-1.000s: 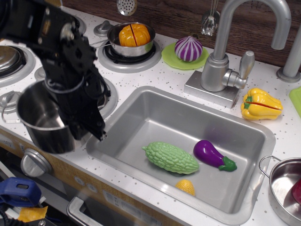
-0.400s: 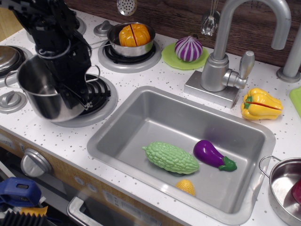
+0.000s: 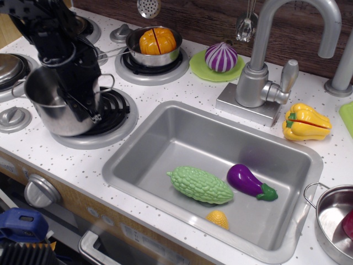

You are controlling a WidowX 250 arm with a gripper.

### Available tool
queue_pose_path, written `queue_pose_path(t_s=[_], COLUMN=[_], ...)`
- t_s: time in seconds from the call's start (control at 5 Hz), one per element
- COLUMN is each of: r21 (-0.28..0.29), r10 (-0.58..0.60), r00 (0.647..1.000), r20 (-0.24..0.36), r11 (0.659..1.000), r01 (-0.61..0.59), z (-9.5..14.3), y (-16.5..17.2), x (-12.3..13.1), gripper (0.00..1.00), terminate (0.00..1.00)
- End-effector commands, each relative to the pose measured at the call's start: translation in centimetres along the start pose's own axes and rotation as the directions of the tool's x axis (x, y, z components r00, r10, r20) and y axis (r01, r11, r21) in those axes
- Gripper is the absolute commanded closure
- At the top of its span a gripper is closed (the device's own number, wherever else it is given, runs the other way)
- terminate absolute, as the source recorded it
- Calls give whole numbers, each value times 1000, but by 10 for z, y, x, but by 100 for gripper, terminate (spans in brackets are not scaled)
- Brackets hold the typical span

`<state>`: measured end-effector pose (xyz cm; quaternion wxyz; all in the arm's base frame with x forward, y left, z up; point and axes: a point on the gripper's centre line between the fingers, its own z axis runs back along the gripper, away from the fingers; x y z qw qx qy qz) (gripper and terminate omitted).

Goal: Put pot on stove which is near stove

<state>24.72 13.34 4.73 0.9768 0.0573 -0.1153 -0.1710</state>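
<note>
Nearest the camera, at the counter's front edge, a grey knob (image 3: 39, 191) sits on the cabinet face at the left, with a blue object (image 3: 22, 223) below it; at the near right, a wide shallow steel pot (image 3: 333, 218) stands partly out of frame; between them the rectangular steel sink (image 3: 165, 130) holds a bumpy green gourd (image 3: 199, 185), a purple eggplant (image 3: 251, 182) and a small yellow corn piece (image 3: 218, 219), all lying apart on its floor; farther back on the left, the pot (image 3: 55, 107) stands on the left part of the stove (image 3: 118, 118), its base over the black coil and grey rim, one wire handle showing at its right side; the black gripper (image 3: 83, 94) reaches down over the pot's right rim, one finger apparently inside and one outside the wall, clamped on the rim so far as the view shows; behind the sink's back right corner, a yellow bell pepper (image 3: 304, 121) lies on the speckled counter (image 3: 182, 91) beside the silver faucet (image 3: 265, 66); at the far side, a small pan (image 3: 154, 47) holding an orange vegetable sits on a rear burner (image 3: 151, 69), and a purple-and-white onion (image 3: 221, 57) rests on a green plate (image 3: 201, 66) near the dark wall.
</note>
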Motion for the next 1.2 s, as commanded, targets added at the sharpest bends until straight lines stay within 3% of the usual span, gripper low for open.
queue_pose_path(t_s=[0.0,0.8,1.0], r21=[13,-16,-14], r10=[-33,33,19], r00=[999,999,999], r20=[39,21,31], r11=[999,999,1000], r01=[32,-33,-18], z=[-2,4,1], y=[18,-11,-12], x=[10,24,30], gripper=[100,100,100], terminate=[0,0,100])
